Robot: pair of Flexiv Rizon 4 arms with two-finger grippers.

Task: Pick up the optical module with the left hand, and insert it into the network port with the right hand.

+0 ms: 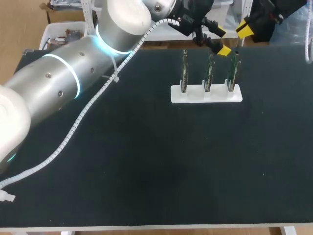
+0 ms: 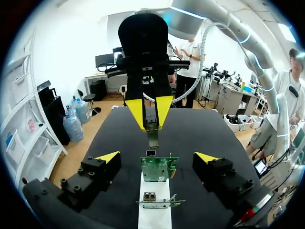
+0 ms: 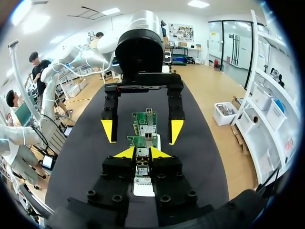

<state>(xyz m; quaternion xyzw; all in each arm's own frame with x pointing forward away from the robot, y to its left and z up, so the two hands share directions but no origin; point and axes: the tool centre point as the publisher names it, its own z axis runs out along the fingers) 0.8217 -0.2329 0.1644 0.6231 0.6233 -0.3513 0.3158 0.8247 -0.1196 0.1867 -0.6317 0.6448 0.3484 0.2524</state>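
Observation:
My right gripper [image 3: 143, 152] is shut on the small metal optical module [image 3: 142, 168], which sits between its yellow tips. In the left wrist view that module [image 2: 152, 129] hangs from the right gripper [image 2: 150, 113], just above the network port [image 2: 150, 153] on the top edge of a green circuit board [image 2: 158, 168]. My left gripper [image 2: 157, 157] stands wide open with nothing in it, its fingers on either side of that board. From above, the left gripper [image 1: 221, 41] and right gripper [image 1: 243, 30] face each other over the rightmost board [image 1: 234, 71].
A white holder [image 1: 206, 94] carries three upright green boards in a row at the back of the black table [image 1: 146, 161]. My left arm [image 1: 73, 73] with its white cable crosses the table's left side.

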